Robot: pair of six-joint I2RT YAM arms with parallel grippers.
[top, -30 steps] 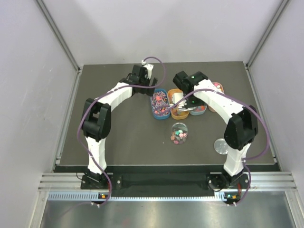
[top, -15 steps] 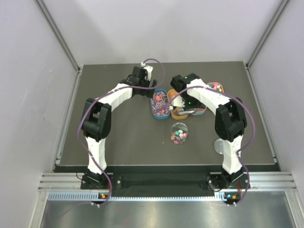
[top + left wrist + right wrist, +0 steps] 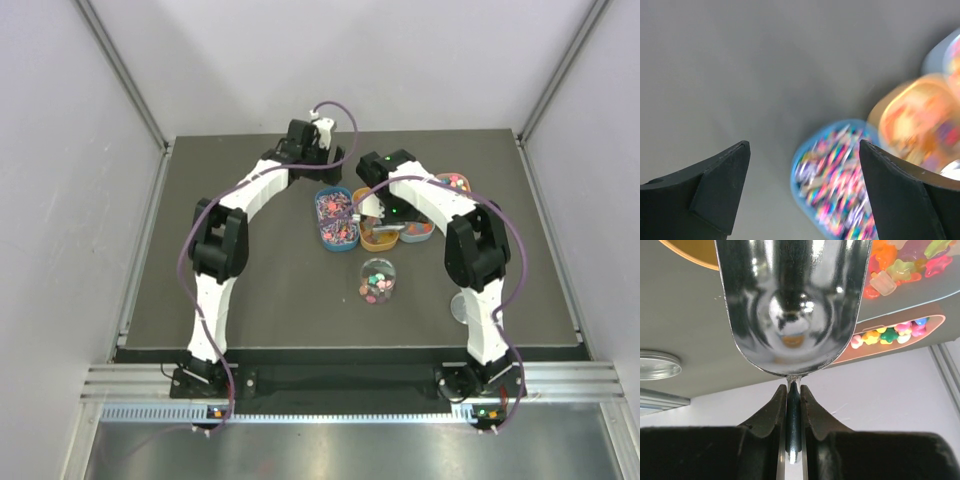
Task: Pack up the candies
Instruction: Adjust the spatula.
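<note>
Your candies lie mostly in the blue oval tray near the middle of the dark table, as a dense heap of pink, purple and red pieces. More sit in the orange tray touching its right side and in two further trays right of that. A few rest in the clear round jar, which stands apart on the near side. Your right gripper is clenched on the thin handle of the metal scoop, which hangs over the orange tray; from the wrist view you cannot tell whether its bowl carries anything. Your left gripper is released, jaws wide apart, hovering at the far end of the blue tray and touching nothing. Its own view is blurred, but the tray seems to lie between the fingers. A flat round lid lies on the table near the right arm
</note>
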